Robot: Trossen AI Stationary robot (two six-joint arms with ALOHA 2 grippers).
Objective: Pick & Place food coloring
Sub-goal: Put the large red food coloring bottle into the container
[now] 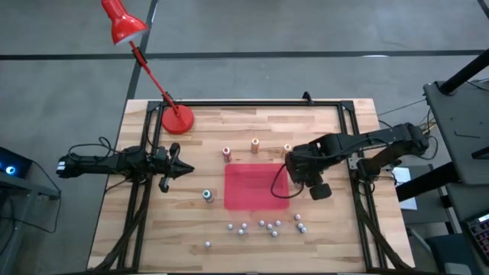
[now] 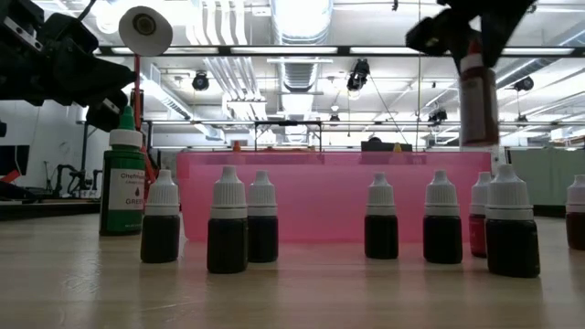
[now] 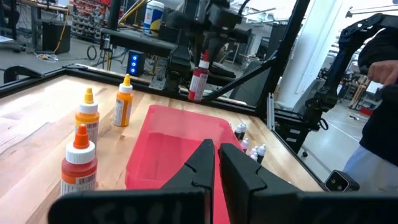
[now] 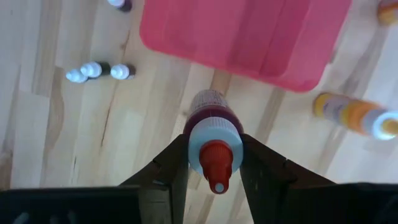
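Clamped on the neck of a red food coloring bottle (image 4: pixel 211 134), the fingers of the right gripper (image 4: pixel 213 163) hold it upright in the air, clear of the wooden surface (image 1: pixel 344 229), just beside the right edge of the pink tray (image 1: pixel 256 186). In the low view the bottle hangs well above the tray's rim.

Beyond the tray's far edge stand three more bottles with orange or red bodies (image 1: pixel 254 144); two are near each other, and the third is close under the right arm. A green bottle (image 1: pixel 207 195) stands alone off the tray's left side.

On the near side of the tray about ten tiny dark bottles with white caps (image 1: pixel 263 224) are scattered, one off to the left by itself. None of them touches the tray.

A red desk lamp (image 1: pixel 177 120) has its base at the far left corner.

Fingers of the left gripper (image 1: pixel 183 169) are pressed together and empty, waiting at the left side, well apart from the tray.
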